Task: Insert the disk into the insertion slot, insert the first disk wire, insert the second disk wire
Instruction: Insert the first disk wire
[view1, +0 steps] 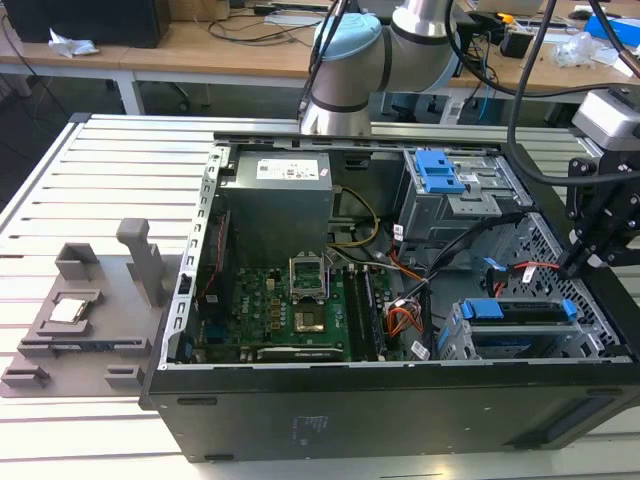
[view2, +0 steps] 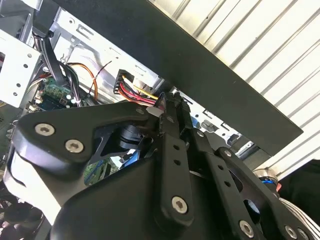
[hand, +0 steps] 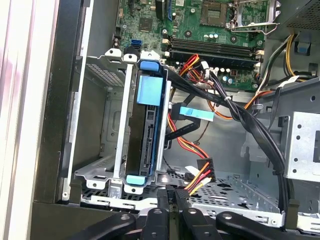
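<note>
The disk, framed by its blue caddy, sits inside the insertion slot of the silver perforated cage. In the exterior view the disk lies in the insertion slot at the case's near right corner. My gripper hangs just behind that cage, on the exterior view's right. Its fingers are shut on the end of a disk wire, a red, yellow and black bundle with a black plug. In the second wrist view the same wire runs into my gripper.
A taller grey cage with a blue latch stands behind the gripper. Black cables and a blue-tagged cable cross the bay beside the disk. The motherboard covers part of the case floor. A grey fixture lies on the slatted table.
</note>
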